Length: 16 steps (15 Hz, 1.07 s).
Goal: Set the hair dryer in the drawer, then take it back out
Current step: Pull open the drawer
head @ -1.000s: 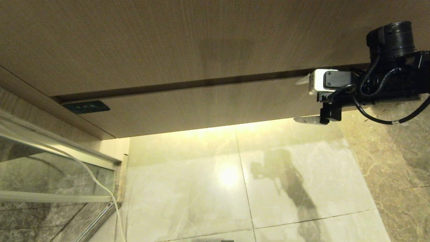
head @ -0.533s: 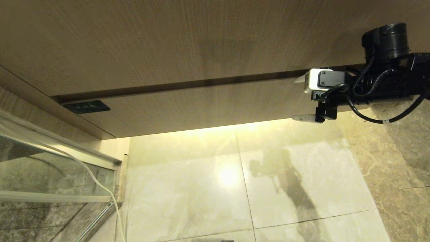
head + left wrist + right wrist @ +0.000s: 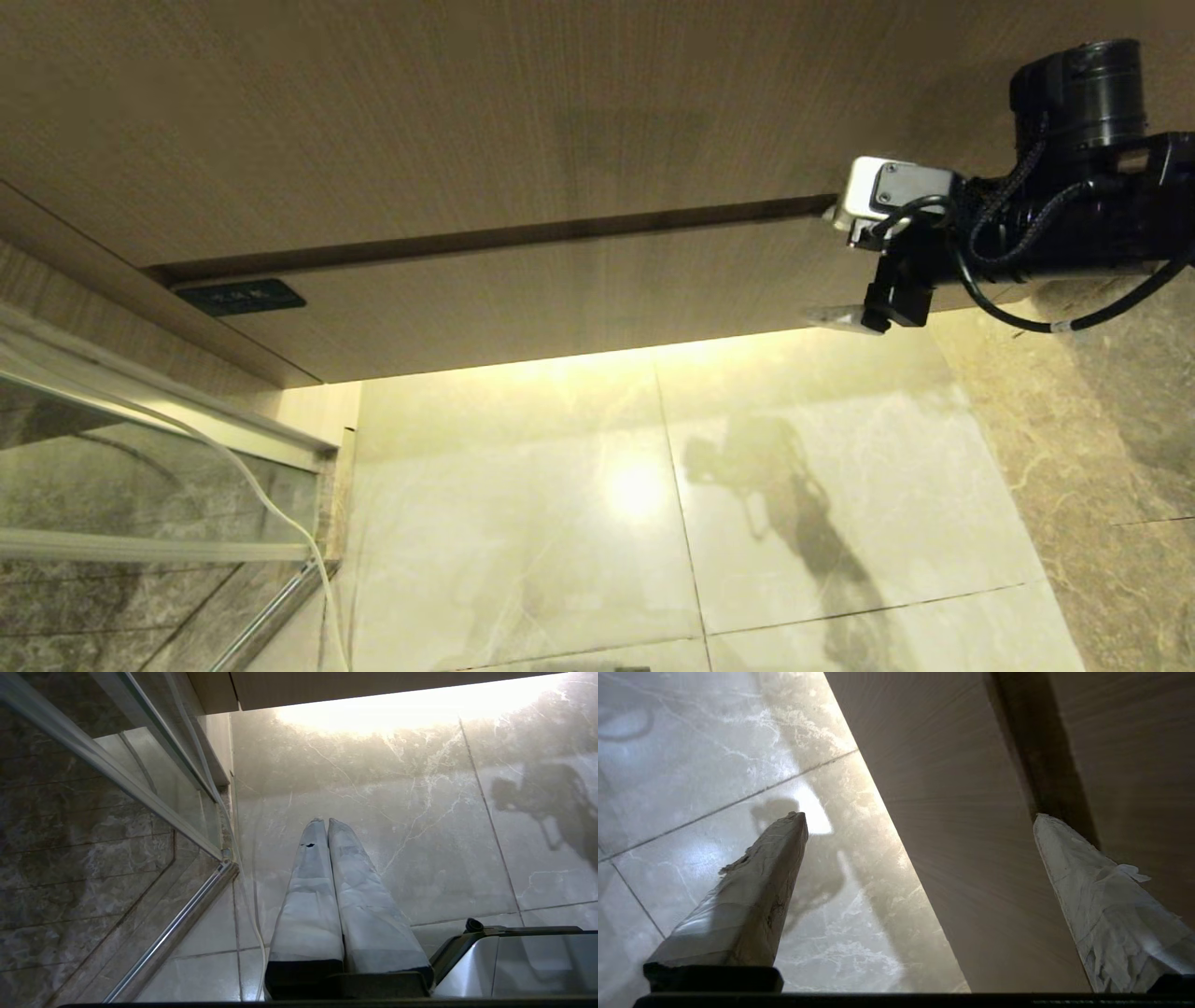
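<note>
The drawer [image 3: 560,289] shows only its low wood-grain front, pushed in under a taller panel, with a small dark label [image 3: 240,297] at its left corner. My right gripper [image 3: 823,269] is at the front's right end and is open. One finger is up by the dark gap above the front, the other is below its lower edge. In the right wrist view the drawer front [image 3: 971,835] runs between the spread fingers of the right gripper [image 3: 920,817], which hold nothing. The hair dryer is out of view. My left gripper [image 3: 322,822] hangs shut over the floor.
The taller wood-grain panel [image 3: 467,112] sits above the drawer, separated by a dark gap [image 3: 523,235]. A glass shower door [image 3: 140,467] with a metal rail stands at the left. Glossy marble floor tiles [image 3: 794,467] lie below. Part of my base [image 3: 514,961] shows beside the left gripper.
My right gripper has shifted slightly left and up along the drawer front and its wrist has tilted. It stays open. The drawer has not moved.
</note>
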Tool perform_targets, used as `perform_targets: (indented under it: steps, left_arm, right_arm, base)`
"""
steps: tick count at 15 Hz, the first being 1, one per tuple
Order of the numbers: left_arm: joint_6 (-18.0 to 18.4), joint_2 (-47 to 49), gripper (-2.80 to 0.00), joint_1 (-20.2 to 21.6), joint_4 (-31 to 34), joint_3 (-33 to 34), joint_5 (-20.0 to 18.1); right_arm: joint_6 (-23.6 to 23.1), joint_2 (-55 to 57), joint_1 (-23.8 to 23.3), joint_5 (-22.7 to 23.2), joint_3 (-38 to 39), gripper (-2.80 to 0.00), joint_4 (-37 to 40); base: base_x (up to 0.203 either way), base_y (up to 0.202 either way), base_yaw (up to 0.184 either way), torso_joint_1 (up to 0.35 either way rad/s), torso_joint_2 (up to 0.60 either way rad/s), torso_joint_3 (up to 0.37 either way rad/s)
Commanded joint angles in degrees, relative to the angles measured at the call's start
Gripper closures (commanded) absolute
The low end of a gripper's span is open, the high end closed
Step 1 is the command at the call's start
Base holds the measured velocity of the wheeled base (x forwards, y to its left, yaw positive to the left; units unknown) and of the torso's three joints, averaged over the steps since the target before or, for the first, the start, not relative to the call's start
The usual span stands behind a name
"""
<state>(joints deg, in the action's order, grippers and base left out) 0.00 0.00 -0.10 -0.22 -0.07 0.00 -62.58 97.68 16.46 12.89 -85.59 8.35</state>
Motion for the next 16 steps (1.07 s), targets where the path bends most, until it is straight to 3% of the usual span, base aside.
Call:
perform_targets:
  steps: [1, 3, 5, 9, 16]
  left_arm:
    - [0.0, 0.1, 0.0, 0.0, 0.0, 0.0, 0.0]
    - [0.0, 0.1, 0.0, 0.0, 0.0, 0.0, 0.0]
    - [0.0, 0.1, 0.0, 0.0, 0.0, 0.0, 0.0]
    - [0.0, 0.1, 0.0, 0.0, 0.0, 0.0, 0.0]
    - [0.0, 0.0, 0.0, 0.0, 0.0, 0.0, 0.0]
  right_arm:
    - [0.3, -3.8, 0.8, -0.1, 2.1, -2.8, -0.1]
    - [0.5, -6.0, 1.1, 0.0, 6.7, -2.8, -2.5]
    - [0.5, -6.3, 1.5, 0.1, 10.6, -2.8, -9.6]
    - [0.4, -3.5, 2.3, 0.1, 13.0, -2.8, -18.0]
    - [0.5, -0.6, 2.3, 0.1, 15.6, -2.8, -22.8]
  base:
    - [0.0, 0.0, 0.0, 0.0, 0.0, 0.0]
    - [0.0, 0.0, 0.0, 0.0, 0.0, 0.0]
    - [0.0, 0.0, 0.0, 0.0, 0.0, 0.0]
    - [0.0, 0.0, 0.0, 0.0, 0.0, 0.0]
    - [0.0, 0.0, 0.0, 0.0, 0.0, 0.0]
